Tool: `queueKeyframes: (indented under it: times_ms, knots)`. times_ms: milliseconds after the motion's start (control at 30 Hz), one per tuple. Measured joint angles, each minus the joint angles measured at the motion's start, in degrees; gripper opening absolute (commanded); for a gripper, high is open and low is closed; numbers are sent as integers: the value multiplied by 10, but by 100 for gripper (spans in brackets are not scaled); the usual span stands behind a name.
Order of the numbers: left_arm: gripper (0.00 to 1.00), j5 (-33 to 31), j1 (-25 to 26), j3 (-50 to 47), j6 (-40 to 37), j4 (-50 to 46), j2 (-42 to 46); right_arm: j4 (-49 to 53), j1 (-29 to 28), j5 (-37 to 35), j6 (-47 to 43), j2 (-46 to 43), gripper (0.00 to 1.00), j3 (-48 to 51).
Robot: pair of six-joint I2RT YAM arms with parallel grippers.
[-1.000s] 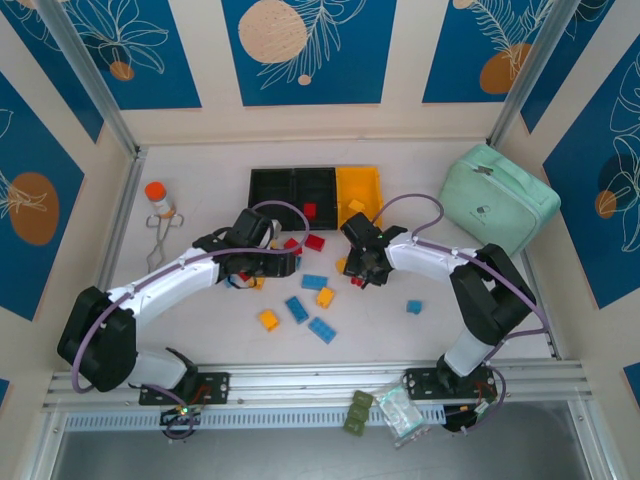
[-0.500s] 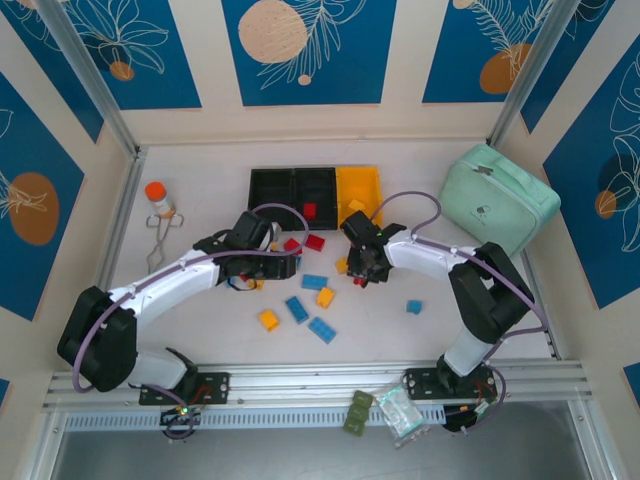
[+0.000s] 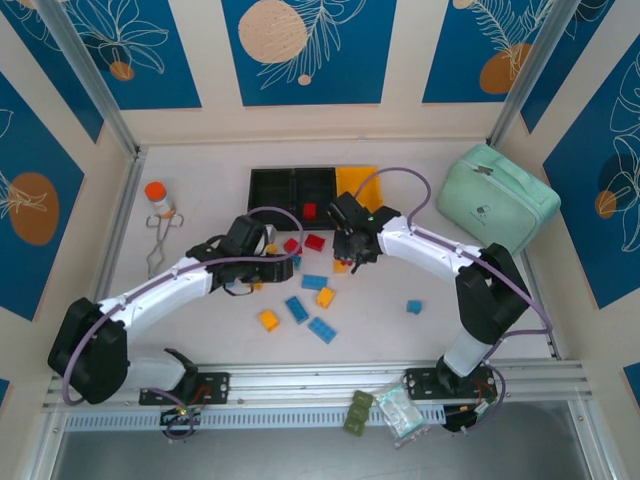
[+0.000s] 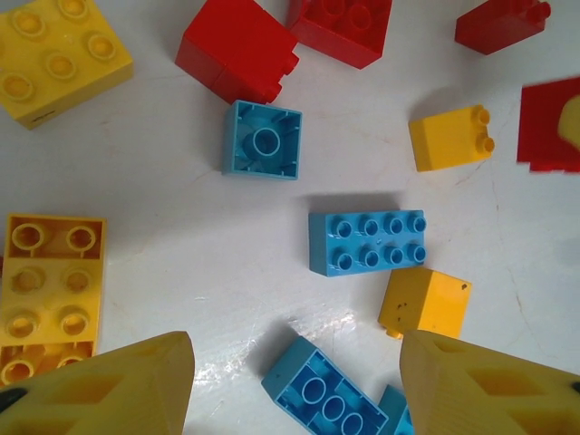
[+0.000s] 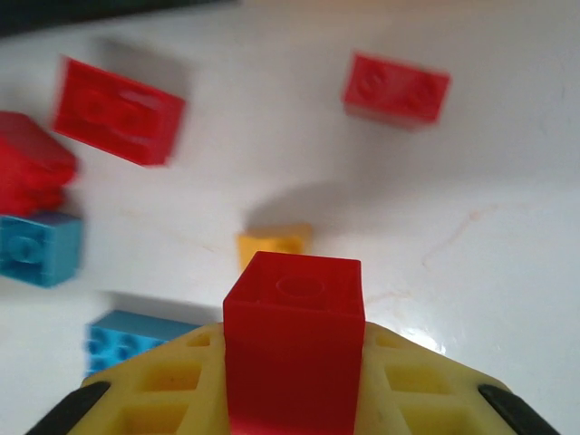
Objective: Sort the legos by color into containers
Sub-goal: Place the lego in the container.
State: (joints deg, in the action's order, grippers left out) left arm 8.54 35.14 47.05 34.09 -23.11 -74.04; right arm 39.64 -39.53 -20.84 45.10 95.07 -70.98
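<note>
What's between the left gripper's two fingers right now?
In the left wrist view, a blue oblong brick, hollow side up, lies on the table in the gap of the open left gripper, a sliver of another blue brick beside it.

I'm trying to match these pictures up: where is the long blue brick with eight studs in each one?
Top external: the long blue brick lies mid-table, between the two arms.
Left wrist: the same brick sits just right of centre, studs up.
Right wrist: too blurred to pick it out for certain.
Shared landmark: the yellow square brick just off its lower right corner, in the top and left wrist views.
</note>
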Motion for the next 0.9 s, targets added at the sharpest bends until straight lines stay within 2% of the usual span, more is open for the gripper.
queueKeyframes:
  times_ms: [200, 633, 900]
  knots:
    - [62, -2, -2, -17, 10, 2, 37, 7, 5, 0, -34, 47, 29, -116]
    - [62, -11, -5, -40, 21, -2, 62, 54, 47, 5, -82, 251, 30, -359]
    - [62, -13, -7, -47, 21, -4, 75, 106, 60, 1, -92, 347, 35, -480]
